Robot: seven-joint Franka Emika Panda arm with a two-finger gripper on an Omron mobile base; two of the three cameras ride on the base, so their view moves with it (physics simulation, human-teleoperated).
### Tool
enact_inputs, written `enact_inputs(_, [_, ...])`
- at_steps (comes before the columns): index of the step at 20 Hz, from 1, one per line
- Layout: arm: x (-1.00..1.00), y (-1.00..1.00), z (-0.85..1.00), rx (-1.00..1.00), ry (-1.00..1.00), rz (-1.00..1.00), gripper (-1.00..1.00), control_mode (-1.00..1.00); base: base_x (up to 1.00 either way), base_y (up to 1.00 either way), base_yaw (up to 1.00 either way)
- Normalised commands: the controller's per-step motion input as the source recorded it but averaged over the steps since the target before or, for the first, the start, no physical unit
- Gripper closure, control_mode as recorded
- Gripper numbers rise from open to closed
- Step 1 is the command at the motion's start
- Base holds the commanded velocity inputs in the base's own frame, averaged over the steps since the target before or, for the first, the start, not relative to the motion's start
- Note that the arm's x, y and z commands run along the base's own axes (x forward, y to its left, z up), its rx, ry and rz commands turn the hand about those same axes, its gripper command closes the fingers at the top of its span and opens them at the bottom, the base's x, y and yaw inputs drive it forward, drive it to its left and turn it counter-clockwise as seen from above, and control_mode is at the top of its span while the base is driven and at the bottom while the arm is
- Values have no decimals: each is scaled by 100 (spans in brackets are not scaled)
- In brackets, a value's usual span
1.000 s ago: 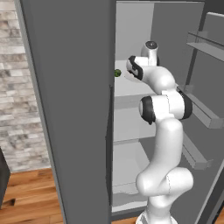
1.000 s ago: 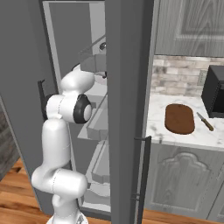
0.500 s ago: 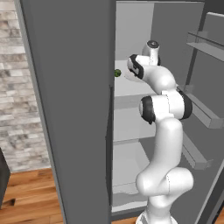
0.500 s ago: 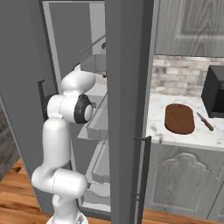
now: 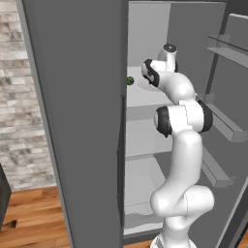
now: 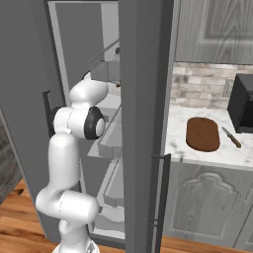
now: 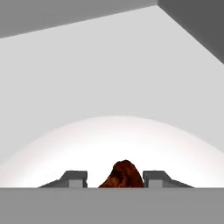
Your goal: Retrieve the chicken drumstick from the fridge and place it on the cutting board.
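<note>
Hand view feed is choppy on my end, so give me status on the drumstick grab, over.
Gripper straddles the chicken drumstick, small gap beside the left fingertip only; grip unconfirmed. Arm reaches into the fridge. Cutting board bare on counter. Nothing blocking.

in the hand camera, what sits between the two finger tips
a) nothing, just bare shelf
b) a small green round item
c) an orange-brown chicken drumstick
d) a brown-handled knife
c: in the hand view the orange-brown chicken drumstick lies between the finger tips of the gripper, on a white plate on the fridge shelf.
</note>
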Motion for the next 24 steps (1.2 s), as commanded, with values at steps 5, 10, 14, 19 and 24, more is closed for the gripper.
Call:
enact_inputs(5, [-8,1,5,0,-22,0,100,-100,0,0,0])
enact_inputs(10, [-21,0,4,0,-59,-1,100,-100,0,0,0])
enact_inputs(14, [0,0,-1,0,-13,0,100,-100,0,0,0])
enact_inputs(19, [-24,0,4,0,-3,0,100,-100,0,0,0])
enact_inputs(24, [-80,0,51,0,-2,0,100,-100,0,0,0])
